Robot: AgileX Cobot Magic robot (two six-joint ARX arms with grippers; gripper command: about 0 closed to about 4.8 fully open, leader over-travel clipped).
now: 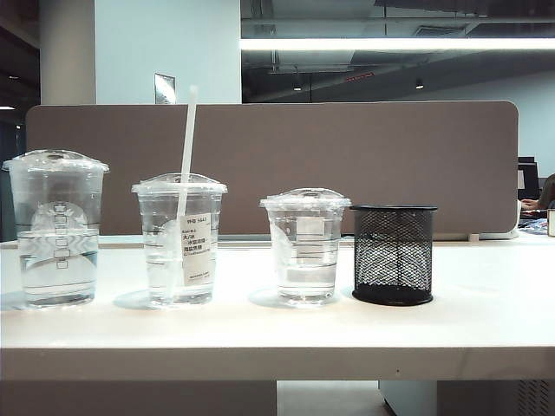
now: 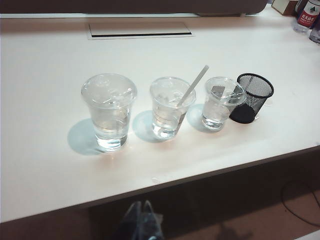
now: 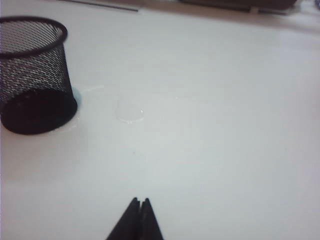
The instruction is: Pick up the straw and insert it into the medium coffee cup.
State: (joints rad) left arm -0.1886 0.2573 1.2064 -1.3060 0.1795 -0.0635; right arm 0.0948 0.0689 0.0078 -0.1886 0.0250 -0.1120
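- Standing already in the medium coffee cup [image 1: 179, 240], a clear plastic cup w/ domed clear lid and white label w/ black print, is the straw [image 1: 186, 156], long, thin, straight and white; it goes through the lid, leans a little, and its top rises well above every cup.
- That cup is the middle one of three in a row on the white table [image 1: 260, 334], roughly mid-surface in the left wrist view, nearer the front edge than the back.
- On one side: the tallest clear lidded cup [image 1: 57, 227] w/ printed boxes; on the other: the shortest clear lidded cup [image 1: 305, 245] w/ a small blank white label. Both have water in them, no straw.
- Black wire-mesh pen holder [image 1: 393, 254] sits just beside the shortest cup, toward the table's right end; looks empty as far as can be seen.
- Left gripper [image 2: 142, 220]: raised high, off the near table edge, well apart from the cups; fingertips blurred and dark, seem pressed together w/ nothing between.
- Right gripper [image 3: 138, 216]: fingers closed tip to tip, empty, over bare table near the mesh holder, not touching it.
- Progress, by judgement: pick-up and insertion look done; nothing left but for the arms to park. No arm shows in the exterior view.
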